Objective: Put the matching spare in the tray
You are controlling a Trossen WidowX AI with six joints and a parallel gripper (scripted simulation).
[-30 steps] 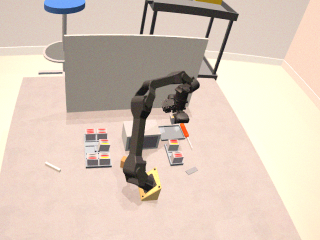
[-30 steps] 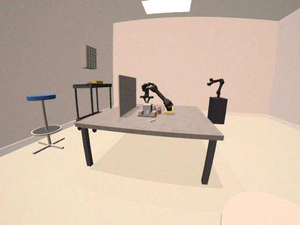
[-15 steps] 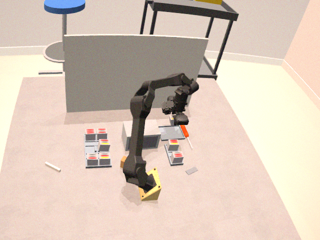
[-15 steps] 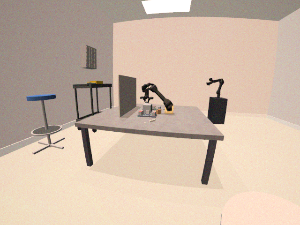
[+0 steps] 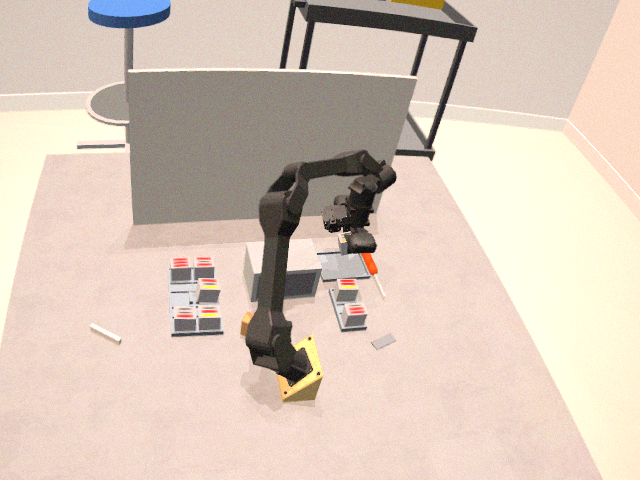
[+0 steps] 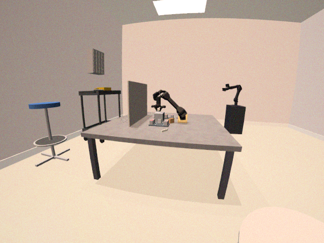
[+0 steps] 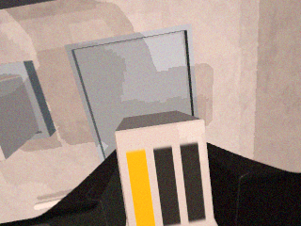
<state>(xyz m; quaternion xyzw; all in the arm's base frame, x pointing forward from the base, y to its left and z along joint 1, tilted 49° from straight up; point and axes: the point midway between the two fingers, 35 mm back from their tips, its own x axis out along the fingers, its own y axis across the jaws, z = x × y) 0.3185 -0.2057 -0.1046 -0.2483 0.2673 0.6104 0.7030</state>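
Note:
My gripper [image 5: 343, 237] [image 6: 158, 109] [image 7: 155, 147] is shut on a pale spare block [image 5: 342, 244] [image 7: 140, 188], whose top shows one yellow and two black stripes. I hold it above the table near the back edge of the flat grey tray [image 5: 354, 270] [image 7: 105, 75]. The tray holds no block. A pale box [image 5: 258, 281] [image 6: 159, 115] with a dark front panel stands left of the tray; no code is readable on it. Several striped spares [image 5: 207, 291] stand in the left rack [image 5: 178, 299]. Two more [image 5: 346, 291] stand in the right rack [image 5: 336, 312].
A screwdriver [image 5: 370, 262] with an orange handle lies along the tray's right side. A tall grey panel [image 5: 206, 155] [image 6: 137, 102] stands behind. An orange block [image 5: 246, 325] [image 6: 171, 120] is near the arm's base. A white stick [image 5: 105, 333] and a grey plate [image 5: 383, 341] lie farther forward.

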